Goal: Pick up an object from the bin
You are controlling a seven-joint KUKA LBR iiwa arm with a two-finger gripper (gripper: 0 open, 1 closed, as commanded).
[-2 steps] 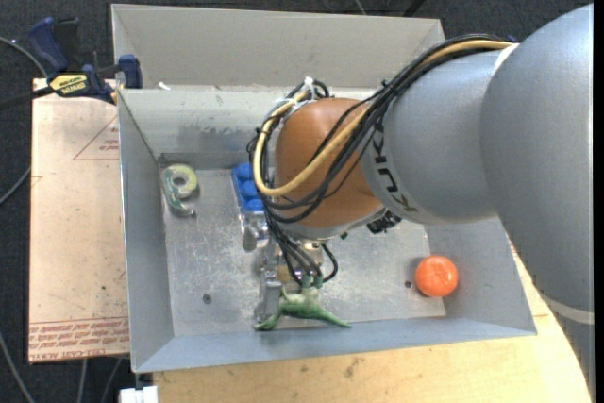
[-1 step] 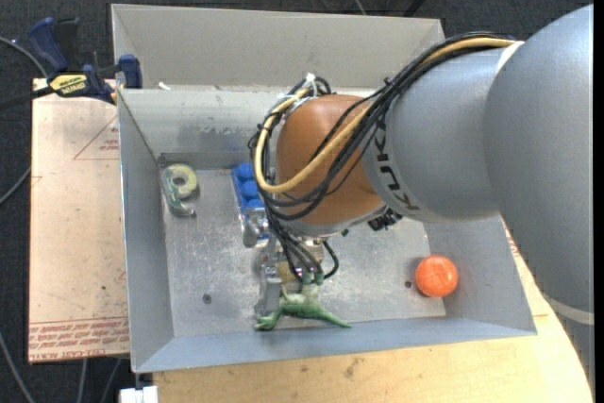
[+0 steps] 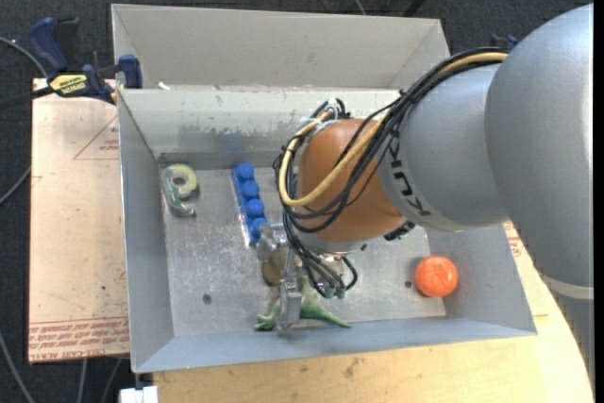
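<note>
My gripper [image 3: 289,305] hangs below the orange wrist cover, low in the bin near its front wall. Its tip stands right over a green toy dinosaur [image 3: 321,319] that lies against the front wall and spreads out to either side of it. Whether the green thing is gripped is hidden. A clear strip with several blue knobs [image 3: 249,201] lies just behind and left of the gripper, running front to back.
A pale green roll [image 3: 179,186] lies at the bin's back left. An orange ball [image 3: 436,277] rests at the front right. The arm and its cables cover the bin's middle and right; bare floor shows at the front left.
</note>
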